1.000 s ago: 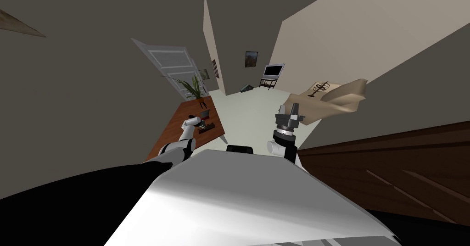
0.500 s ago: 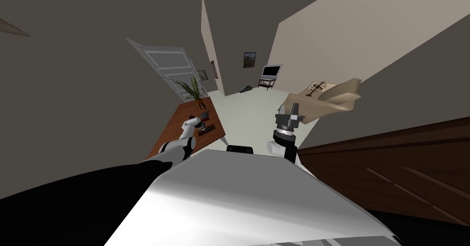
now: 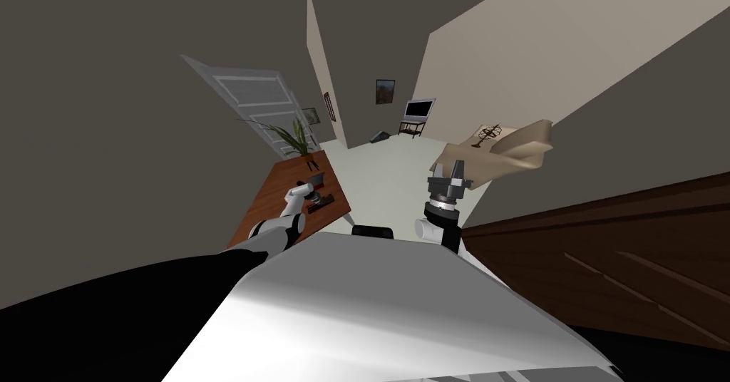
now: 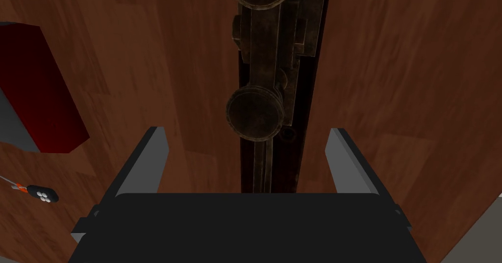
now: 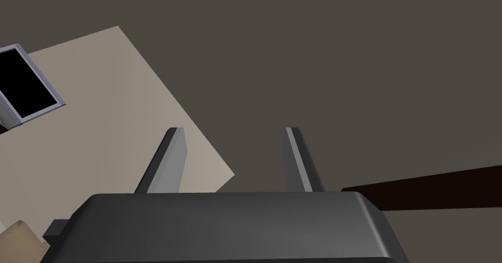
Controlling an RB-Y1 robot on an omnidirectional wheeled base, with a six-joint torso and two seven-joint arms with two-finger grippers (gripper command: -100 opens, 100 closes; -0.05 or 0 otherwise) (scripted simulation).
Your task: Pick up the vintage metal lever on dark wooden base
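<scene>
Left wrist view, tarnished dark lever (image 4: 262, 68) (two round knobs), narrow base (image 4: 305, 98)

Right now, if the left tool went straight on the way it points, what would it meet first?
Probably the dark lever, centred in the open left tool; the wooden table lies beneath it.

The light is dim and even. In the head view the walls (image 3: 107, 78) splay toward the corners; the lever (image 4: 262, 54) looks nearly black.
</scene>
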